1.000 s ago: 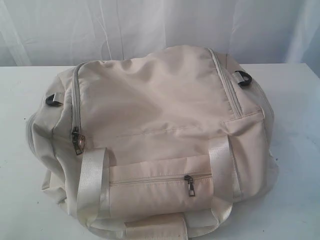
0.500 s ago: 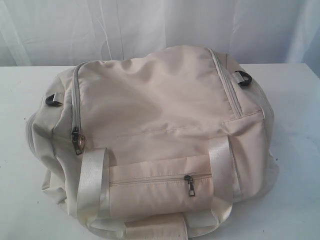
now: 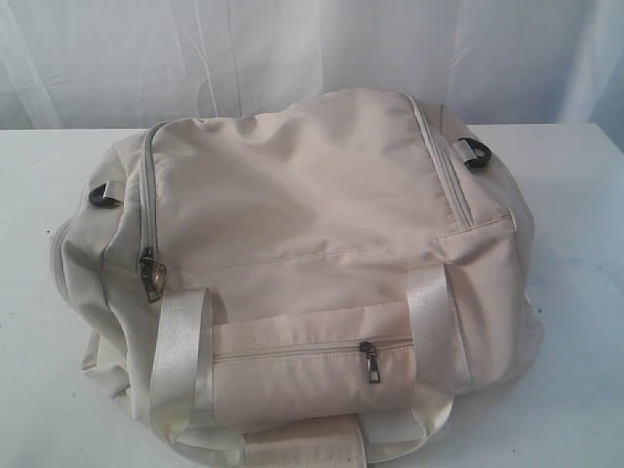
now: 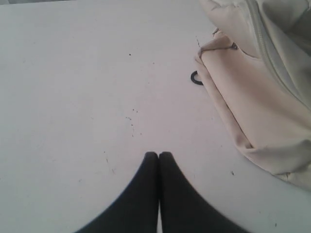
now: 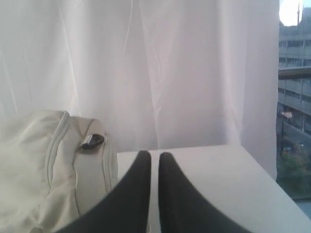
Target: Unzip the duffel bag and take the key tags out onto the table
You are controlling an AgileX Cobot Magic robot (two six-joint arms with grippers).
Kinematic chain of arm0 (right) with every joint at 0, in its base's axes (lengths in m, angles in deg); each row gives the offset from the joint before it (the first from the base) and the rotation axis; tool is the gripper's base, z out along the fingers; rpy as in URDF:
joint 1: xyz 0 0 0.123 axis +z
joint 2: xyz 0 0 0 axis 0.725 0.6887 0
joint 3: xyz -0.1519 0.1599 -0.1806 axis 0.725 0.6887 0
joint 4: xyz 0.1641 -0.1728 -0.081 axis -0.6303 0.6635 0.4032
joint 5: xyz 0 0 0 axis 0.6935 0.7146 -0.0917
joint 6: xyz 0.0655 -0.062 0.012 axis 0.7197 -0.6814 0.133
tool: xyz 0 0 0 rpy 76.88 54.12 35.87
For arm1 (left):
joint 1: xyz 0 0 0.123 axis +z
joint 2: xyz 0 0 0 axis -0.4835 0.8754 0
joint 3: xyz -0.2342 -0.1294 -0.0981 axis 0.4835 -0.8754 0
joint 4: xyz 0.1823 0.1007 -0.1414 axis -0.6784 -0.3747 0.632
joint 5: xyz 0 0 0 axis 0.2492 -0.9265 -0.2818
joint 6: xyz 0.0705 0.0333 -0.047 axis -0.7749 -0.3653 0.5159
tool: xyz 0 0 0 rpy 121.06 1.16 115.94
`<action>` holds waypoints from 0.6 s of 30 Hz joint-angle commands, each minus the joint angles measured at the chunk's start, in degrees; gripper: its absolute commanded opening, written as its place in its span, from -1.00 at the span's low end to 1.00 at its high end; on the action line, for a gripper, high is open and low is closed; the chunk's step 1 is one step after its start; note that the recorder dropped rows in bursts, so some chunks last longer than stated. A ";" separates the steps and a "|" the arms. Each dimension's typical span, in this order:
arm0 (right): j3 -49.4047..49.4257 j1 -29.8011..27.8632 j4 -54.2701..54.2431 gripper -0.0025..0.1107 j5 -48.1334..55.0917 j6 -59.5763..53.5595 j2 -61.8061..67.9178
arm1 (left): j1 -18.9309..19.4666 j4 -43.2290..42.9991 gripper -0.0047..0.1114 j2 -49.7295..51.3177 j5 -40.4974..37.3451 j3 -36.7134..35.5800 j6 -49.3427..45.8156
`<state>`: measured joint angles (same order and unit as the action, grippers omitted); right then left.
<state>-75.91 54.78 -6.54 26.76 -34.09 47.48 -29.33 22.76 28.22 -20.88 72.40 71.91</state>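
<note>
Duffel bag [image 3: 312, 244] is lying zipped shut on the table [image 3: 575, 195], hiding its contents; left gripper [image 4: 159, 154] is hovering clenched, empty, over open room beside it; right gripper [image 5: 154, 154] is pinching nothing, facing the far corner

Only the finger pairs show: left gripper [image 4: 159, 154] and right gripper [image 5: 151, 154] each have two matte black fingers, smooth-surfaced, broad at the base, curving inward and tapering to narrow rounded tips.
</note>
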 commanded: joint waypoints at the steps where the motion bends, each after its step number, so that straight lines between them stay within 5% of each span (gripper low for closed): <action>1: 0.03 -0.36 0.43 -0.84 -6.40 -0.03 -0.37 | -0.33 0.31 -0.92 -0.29 3.24 -0.28 0.09; 18: 0.03 -0.36 0.43 -0.84 -10.27 4.05 -0.37 | -0.33 0.31 -0.92 -0.29 26.49 -0.28 0.25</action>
<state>-75.91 54.78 -6.54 17.30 -32.89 47.48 -29.33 22.76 28.13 0.29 72.40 71.91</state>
